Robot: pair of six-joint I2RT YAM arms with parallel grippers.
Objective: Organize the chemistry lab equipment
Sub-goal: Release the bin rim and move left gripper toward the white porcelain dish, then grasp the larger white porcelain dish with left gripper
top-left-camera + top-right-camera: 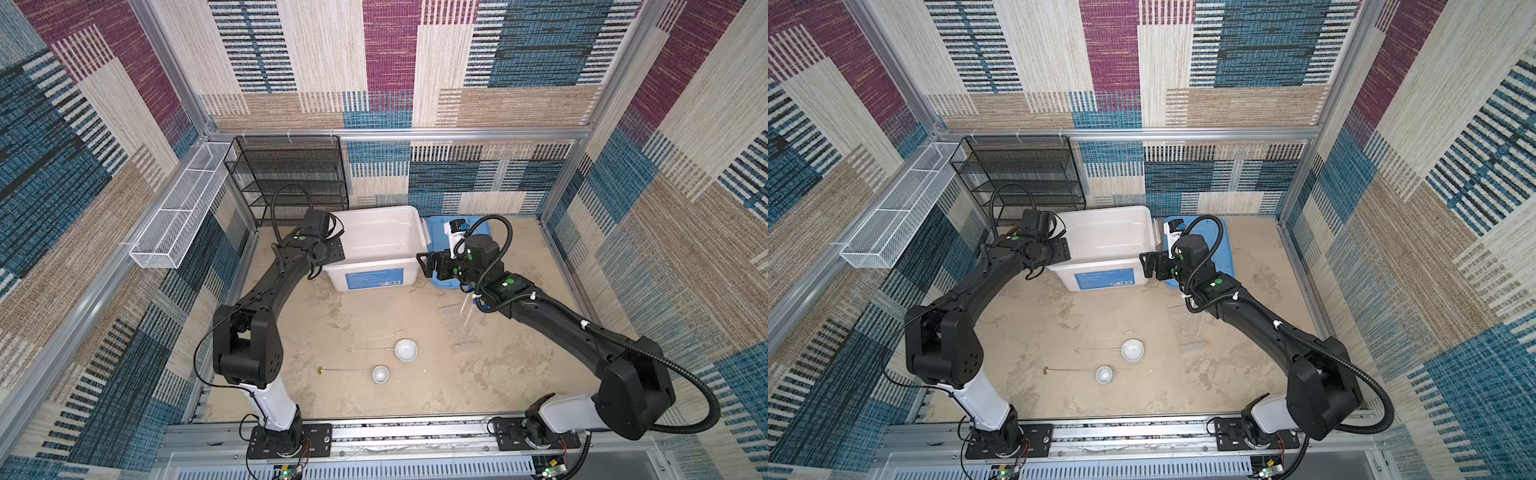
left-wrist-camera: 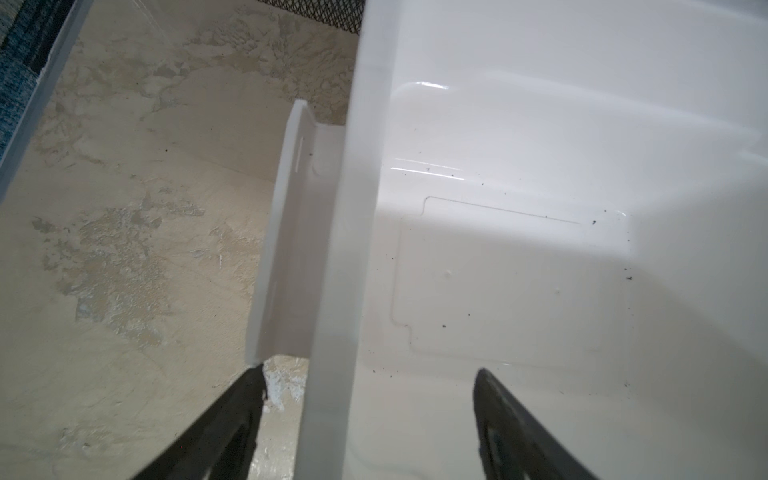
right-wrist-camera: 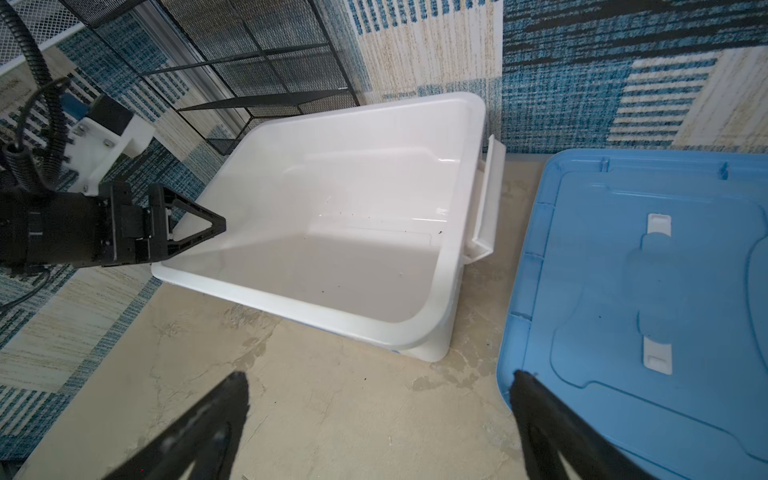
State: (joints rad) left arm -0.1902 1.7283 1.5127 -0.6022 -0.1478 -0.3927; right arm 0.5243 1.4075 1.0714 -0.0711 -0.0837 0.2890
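Two small white bowls (image 1: 406,349) (image 1: 380,374) sit on the tan floor near the front, seen in both top views (image 1: 1132,349) (image 1: 1104,374). A brass-tipped thin rod (image 1: 345,369) lies left of the smaller bowl. A thin clear pipette (image 1: 370,349) lies beside the larger one. A faint clear plastic rack (image 1: 461,328) rests under the right forearm. My left gripper (image 1: 332,251) (image 2: 370,374) is open, its jaws straddling the white bin's left rim (image 2: 353,208) without touching it. My right gripper (image 1: 424,264) (image 3: 379,377) is open and empty above bare floor, between bin and lid.
The open white bin (image 1: 340,276) (image 3: 332,309) stands at the back centre, with nothing inside. Its blue lid (image 1: 434,228) (image 3: 644,291) lies flat to the right. A black mesh shelf (image 1: 291,174) stands behind it, and a white mesh basket (image 1: 183,208) hangs on the left wall.
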